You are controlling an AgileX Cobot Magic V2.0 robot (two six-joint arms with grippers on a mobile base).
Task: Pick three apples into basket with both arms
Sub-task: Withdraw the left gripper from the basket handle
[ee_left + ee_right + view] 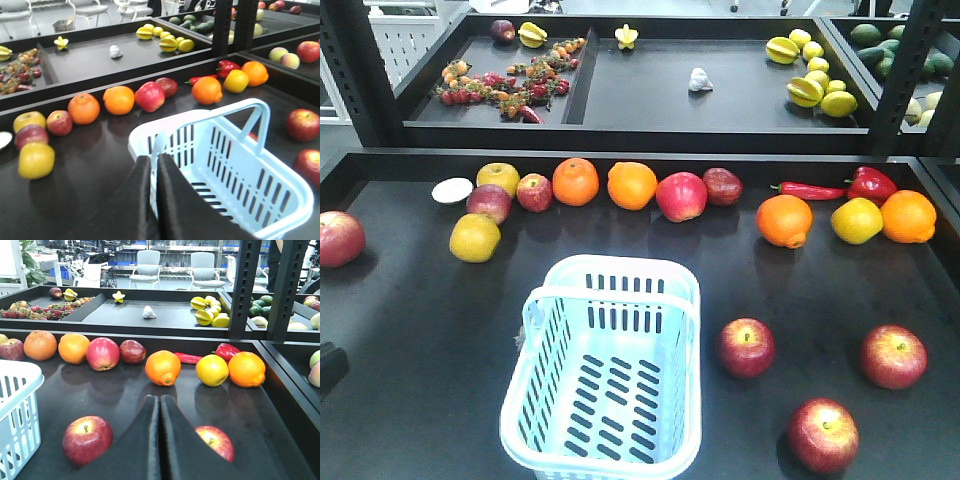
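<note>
Resting beside slotted plastic basket, round apples.

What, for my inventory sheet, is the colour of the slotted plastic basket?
The rectangular plastic basket is pale blue-white, clearest in the exterior front-facing view.

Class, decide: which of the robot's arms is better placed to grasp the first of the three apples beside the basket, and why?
Likely the right. The right gripper points between two apples close ahead; the left gripper faces the basket, with the apples on its far side.
</note>
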